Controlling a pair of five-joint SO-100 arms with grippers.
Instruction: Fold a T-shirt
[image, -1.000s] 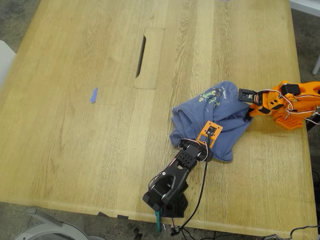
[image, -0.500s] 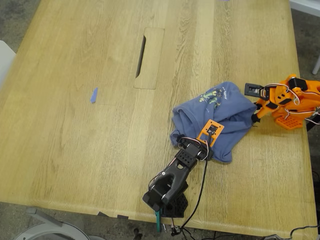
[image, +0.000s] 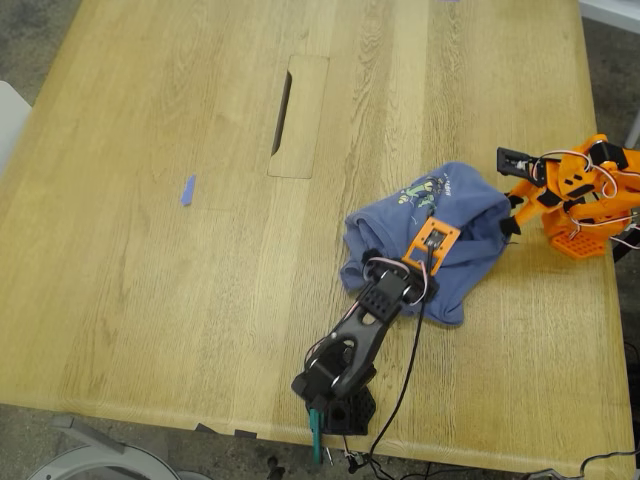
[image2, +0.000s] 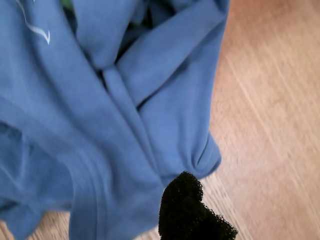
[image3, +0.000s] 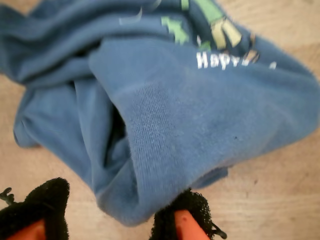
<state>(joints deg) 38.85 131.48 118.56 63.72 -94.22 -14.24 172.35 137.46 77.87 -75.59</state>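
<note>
In the exterior view you see the T-shirt (image: 465, 205) bunched on the counter (image: 150, 300), toward that view's right. My first gripper (image: 438, 238) hangs over its middle and my second gripper (image: 507, 215) is at its edge.

First wrist view: only one black pad (image2: 192, 212) shows above the cloth, so you cannot tell its state.

Second wrist view: the pads (image3: 37, 207) stand apart, with the hem between them.

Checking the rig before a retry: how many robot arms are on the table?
2. A black arm stands at the table's near edge, reaching onto the T-shirt; an orange arm stands at the exterior view's right edge, beside the T-shirt.
</note>
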